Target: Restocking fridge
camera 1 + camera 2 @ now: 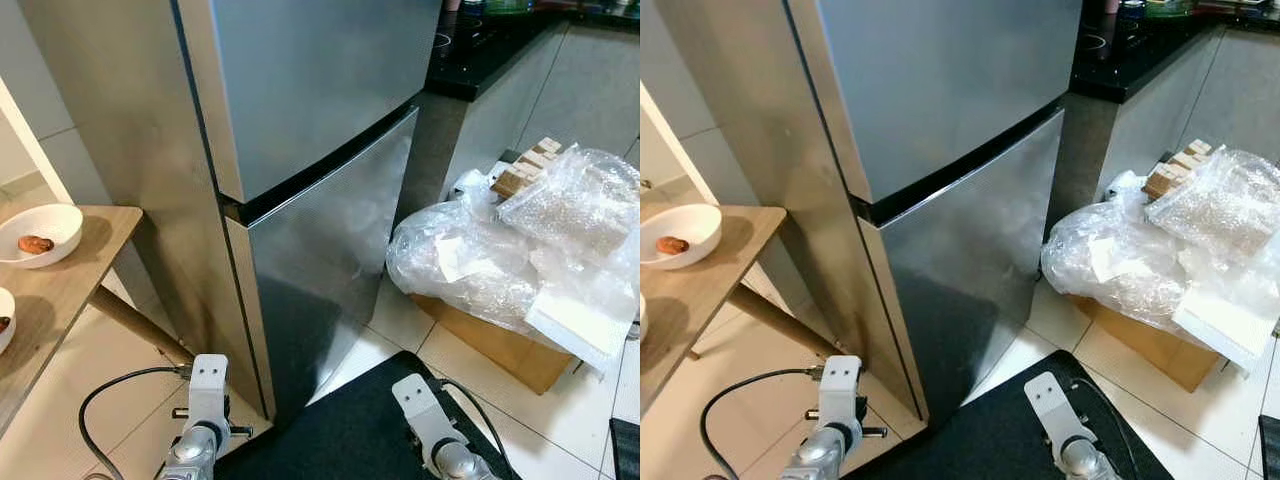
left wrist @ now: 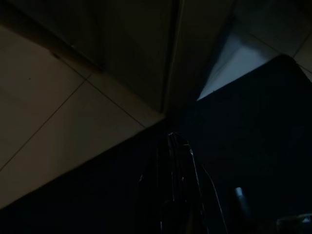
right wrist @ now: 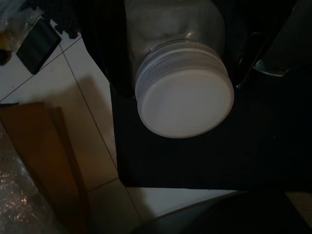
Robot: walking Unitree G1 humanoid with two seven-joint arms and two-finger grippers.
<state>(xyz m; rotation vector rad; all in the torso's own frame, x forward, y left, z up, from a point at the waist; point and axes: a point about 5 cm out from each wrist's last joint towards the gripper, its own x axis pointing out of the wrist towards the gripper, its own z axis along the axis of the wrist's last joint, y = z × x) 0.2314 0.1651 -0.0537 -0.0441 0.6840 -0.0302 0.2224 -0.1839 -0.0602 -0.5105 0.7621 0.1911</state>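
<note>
Facing closed fridge point(image 1: 330, 150), right gripper point(image 3: 180, 83) clamped around white-lidded jar point(image 3: 184, 95); left gripper point(image 2: 175, 161) pinched shut, empty. Next: probably opening that door.

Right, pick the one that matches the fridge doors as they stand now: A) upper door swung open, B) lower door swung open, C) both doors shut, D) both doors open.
C: on the steel fridge the upper door and lower door both sit flush against the body, only the dark seam between them showing, while the right gripper holds a white-lidded jar.
</note>
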